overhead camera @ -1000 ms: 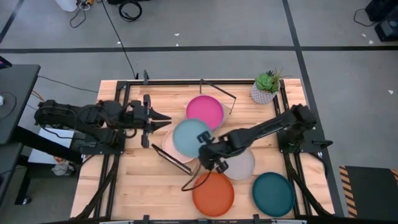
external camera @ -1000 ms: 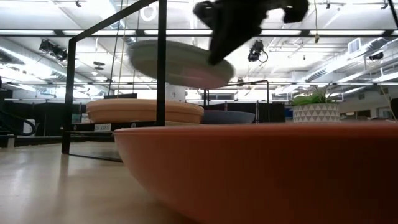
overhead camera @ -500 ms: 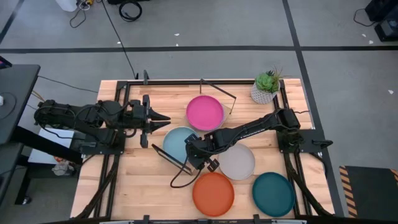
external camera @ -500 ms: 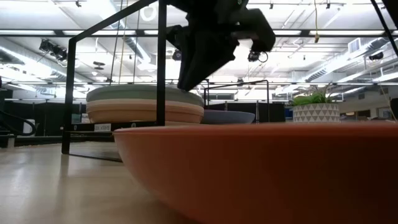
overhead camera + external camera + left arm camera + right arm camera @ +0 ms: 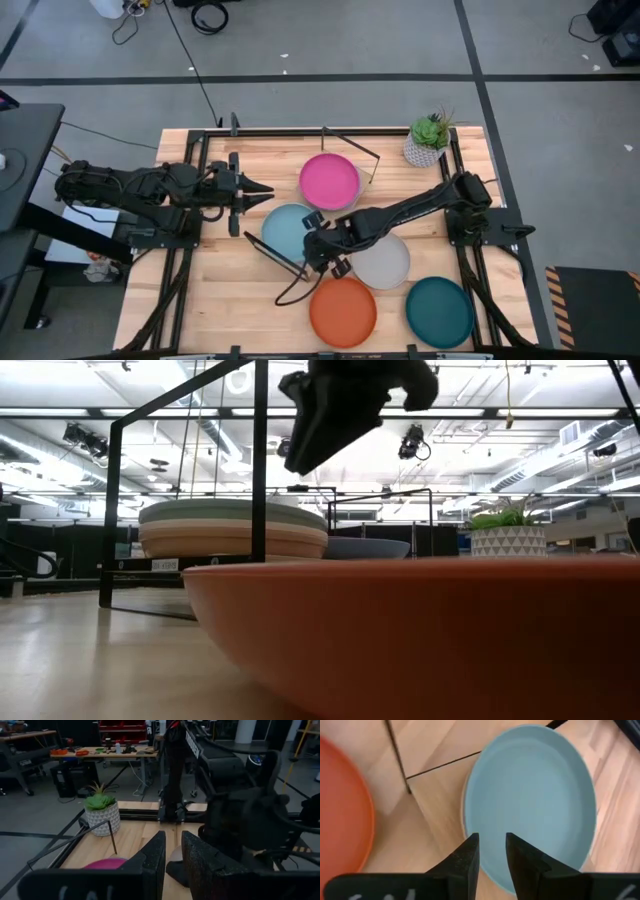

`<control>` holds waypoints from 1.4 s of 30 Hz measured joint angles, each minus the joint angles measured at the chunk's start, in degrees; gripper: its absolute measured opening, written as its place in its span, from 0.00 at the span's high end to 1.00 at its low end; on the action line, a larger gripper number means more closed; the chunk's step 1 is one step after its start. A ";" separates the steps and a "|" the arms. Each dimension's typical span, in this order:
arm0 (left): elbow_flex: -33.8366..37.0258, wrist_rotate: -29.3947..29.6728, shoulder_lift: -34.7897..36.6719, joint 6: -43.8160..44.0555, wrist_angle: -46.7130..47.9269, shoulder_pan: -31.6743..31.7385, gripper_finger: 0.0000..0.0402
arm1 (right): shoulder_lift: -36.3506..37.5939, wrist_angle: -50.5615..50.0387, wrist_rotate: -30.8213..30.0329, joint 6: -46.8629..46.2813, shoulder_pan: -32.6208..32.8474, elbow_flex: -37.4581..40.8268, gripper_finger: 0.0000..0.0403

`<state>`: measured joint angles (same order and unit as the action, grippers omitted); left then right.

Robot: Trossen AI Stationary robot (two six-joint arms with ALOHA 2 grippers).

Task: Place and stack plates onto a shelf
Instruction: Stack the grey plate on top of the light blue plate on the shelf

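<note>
A pale blue plate [image 5: 288,228] lies on top of a stack of tan and cream plates [image 5: 235,538] at the shelf's near-left end, beside the black wire frame [image 5: 277,256]. Farther along the shelf lies a pink plate [image 5: 329,180]. My right gripper [image 5: 310,240] hovers over the pale blue plate's [image 5: 532,800] right rim with its fingers slightly apart, and in the low view the right gripper [image 5: 320,435] stands clear above the stack. My left gripper [image 5: 262,190] waits shut, left of the shelf.
Grey [image 5: 383,262], orange [image 5: 342,312] and dark teal [image 5: 438,312] plates lie on the slatted tabletop, near and right of the shelf. A potted plant [image 5: 428,140] stands at the far right corner. The shelf's far wire frame [image 5: 352,146] stands behind the pink plate.
My right gripper carried the pale blue plate toward the table's left and down onto the tan and cream stack on the shelf. It then let go and rose a little. The plate stays flat on the stack.
</note>
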<state>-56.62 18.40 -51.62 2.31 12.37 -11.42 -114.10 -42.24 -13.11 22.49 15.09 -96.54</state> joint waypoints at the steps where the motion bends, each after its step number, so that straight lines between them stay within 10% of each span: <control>1: 0.00 0.02 0.00 0.00 -0.03 0.00 0.83 | -0.18 1.01 -0.03 -0.57 -0.15 0.42 0.74; 23: 0.00 0.02 0.00 -2.10 -0.07 0.00 0.83 | 1.36 8.60 0.80 -5.73 -2.25 7.42 0.75; 42: 0.00 0.00 -0.08 -7.34 0.87 -0.44 0.83 | 3.77 -18.69 2.50 -31.39 6.07 11.04 0.75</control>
<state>-56.62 18.40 -51.69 -5.03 13.24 -11.86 -110.33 -60.93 -10.60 -8.90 21.17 -85.50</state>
